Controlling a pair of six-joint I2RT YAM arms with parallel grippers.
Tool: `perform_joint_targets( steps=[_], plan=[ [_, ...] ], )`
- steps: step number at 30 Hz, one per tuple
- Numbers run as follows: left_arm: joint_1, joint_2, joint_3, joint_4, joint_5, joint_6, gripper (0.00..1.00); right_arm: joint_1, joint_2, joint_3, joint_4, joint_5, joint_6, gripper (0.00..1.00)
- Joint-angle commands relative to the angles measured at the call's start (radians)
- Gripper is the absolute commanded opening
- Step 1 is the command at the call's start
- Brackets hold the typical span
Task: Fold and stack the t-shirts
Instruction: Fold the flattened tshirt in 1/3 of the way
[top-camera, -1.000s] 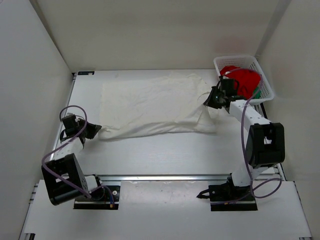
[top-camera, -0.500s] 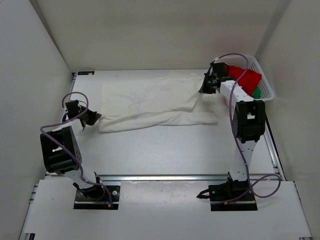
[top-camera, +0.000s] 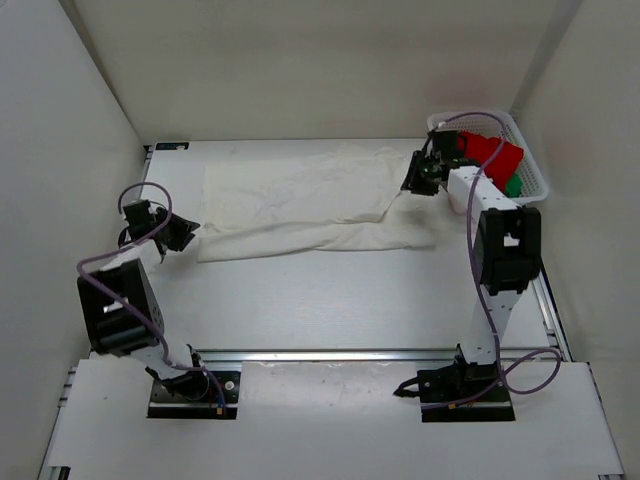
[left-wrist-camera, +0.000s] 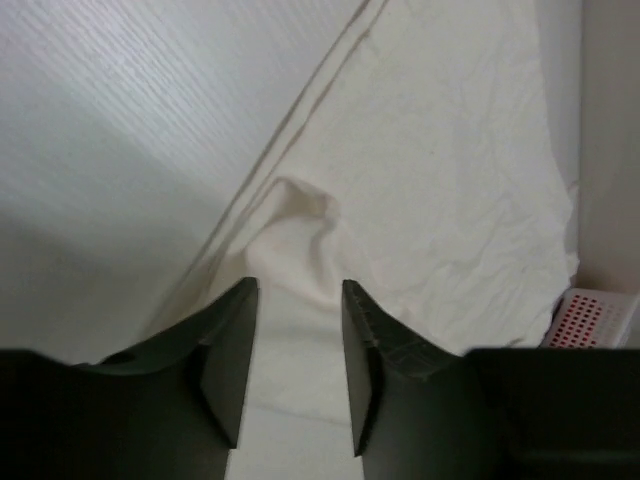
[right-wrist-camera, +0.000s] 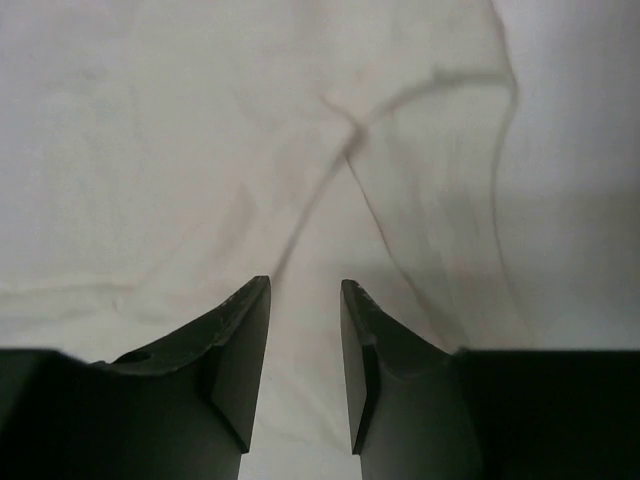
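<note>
White panels wall in your pale counter (top-camera: 330, 300) on three sides. Spread across its far half you have the cream-white t-shirt (top-camera: 290, 200), lying flat and wrinkled, with its near edge doubled into a rumpled band running from left to right. Your left tool (top-camera: 188, 232) sits at the shirt's near-left corner, low over the counter. Its wrist view shows the two dark fingers parted, with only a raised pucker of cloth beyond the tips, so it is released and grasps nothing. Your right tool (top-camera: 412, 182) sits at the shirt's far-right corner, just beside the white mesh basket (top-camera: 480, 117). Its fingers are likewise parted over a creased fold of the fabric, released, with nothing pinched between them. Inside the basket, at the far-right corner of the counter, you can see the red t-shirt (top-camera: 495, 155) bunched up, and a bit of the green t-shirt (top-camera: 512, 186) peeking out at its near side.
</note>
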Motion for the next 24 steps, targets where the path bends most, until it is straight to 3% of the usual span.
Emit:
perform_joint_targets(
  steps=[1,2,6,8,14,22,24],
  plan=[
    [-0.001,-0.208,-0.059,-0.03,0.007,0.046,0.44,-0.048,-0.244,-0.231,0.107,-0.034,0.06,0.33],
    [-0.004,-0.265,-0.119,-0.03,0.03,0.046,0.42,-0.053,-0.329,-0.349,0.167,-0.052,0.075,0.31],
    [0.013,-0.4,-0.347,-0.004,0.065,0.02,0.37,-0.074,-0.582,-0.668,0.336,-0.072,0.134,0.06],
    [0.034,-0.397,-0.395,-0.003,0.067,0.029,0.39,-0.079,-0.643,-0.804,0.356,-0.059,0.141,0.04],
    [0.015,-0.255,-0.389,0.068,0.088,-0.01,0.51,-0.154,-0.655,-0.947,0.416,-0.081,0.158,0.33],
    [-0.024,-0.097,-0.327,0.145,0.026,-0.04,0.45,-0.205,-0.51,-0.963,0.52,-0.1,0.184,0.45],
    [-0.021,-0.068,-0.304,0.157,0.019,-0.04,0.36,-0.203,-0.476,-0.935,0.531,-0.095,0.192,0.46]
  ],
)
